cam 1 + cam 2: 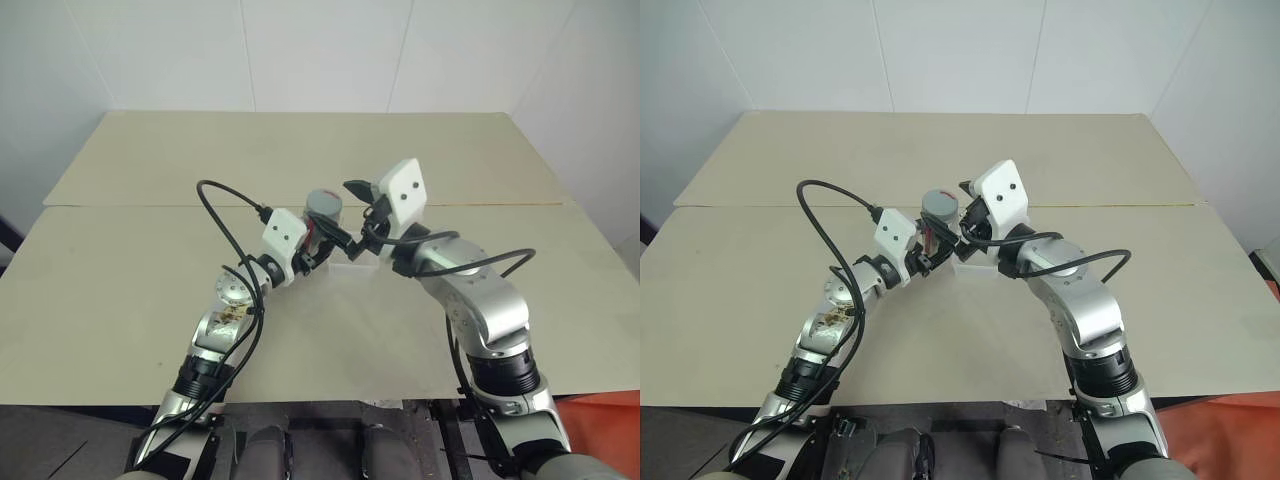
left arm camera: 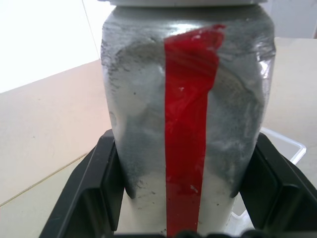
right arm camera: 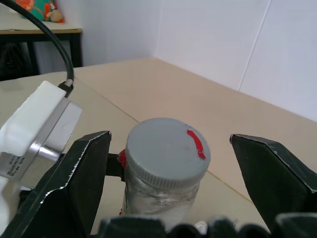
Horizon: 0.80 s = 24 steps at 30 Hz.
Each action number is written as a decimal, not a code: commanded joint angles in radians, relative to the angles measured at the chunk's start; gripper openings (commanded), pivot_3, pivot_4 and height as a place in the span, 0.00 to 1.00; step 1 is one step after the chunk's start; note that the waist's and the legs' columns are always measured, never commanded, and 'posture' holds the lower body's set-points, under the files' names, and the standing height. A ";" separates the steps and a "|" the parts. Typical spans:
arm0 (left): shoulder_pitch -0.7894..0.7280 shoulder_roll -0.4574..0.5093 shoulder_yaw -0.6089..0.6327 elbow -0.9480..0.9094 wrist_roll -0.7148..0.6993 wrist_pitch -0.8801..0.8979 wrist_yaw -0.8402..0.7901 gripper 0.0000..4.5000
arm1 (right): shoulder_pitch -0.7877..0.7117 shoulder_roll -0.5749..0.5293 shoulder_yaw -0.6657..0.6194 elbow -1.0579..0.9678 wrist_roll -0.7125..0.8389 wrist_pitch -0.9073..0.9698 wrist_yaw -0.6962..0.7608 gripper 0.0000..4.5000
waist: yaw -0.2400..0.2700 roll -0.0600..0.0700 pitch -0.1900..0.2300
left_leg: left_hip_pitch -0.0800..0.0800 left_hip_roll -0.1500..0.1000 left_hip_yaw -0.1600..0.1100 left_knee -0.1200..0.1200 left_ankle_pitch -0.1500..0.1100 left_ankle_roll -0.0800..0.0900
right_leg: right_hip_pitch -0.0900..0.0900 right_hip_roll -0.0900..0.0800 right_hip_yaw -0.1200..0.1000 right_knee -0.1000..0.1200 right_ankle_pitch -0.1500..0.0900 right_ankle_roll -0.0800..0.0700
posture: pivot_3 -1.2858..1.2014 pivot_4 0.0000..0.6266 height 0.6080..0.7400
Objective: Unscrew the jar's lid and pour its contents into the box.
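Where the pale table (image 1: 150, 300) meets white walls, we see the jar (image 1: 323, 212) above it, clamped in our left gripper (image 1: 318, 243); our right gripper (image 3: 171, 163) straddles the lid (image 3: 166, 151), fingers spread.

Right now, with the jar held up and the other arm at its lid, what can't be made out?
- The contents: the jar's silvery wall hides them, left wrist view.
- The box: mostly behind the arms, head views; one corner past the jar, left wrist view.
- The lid's thread: under its rim, so its tightness is unknown.
- The right gripper's fingers: cut by the frame edge, right wrist view.
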 commanded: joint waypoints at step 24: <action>-0.030 -0.003 0.010 -0.033 -0.016 0.004 -0.013 0.62 | -0.060 0.052 0.016 0.028 -0.051 0.023 -0.027 0.99 | -0.008 0.000 0.000 | 0.000 0.000 0.000 0.000 0.000 0.000 | 0.000 0.000 0.000 0.000 0.000 0.000 | 0.52 0.24 1.00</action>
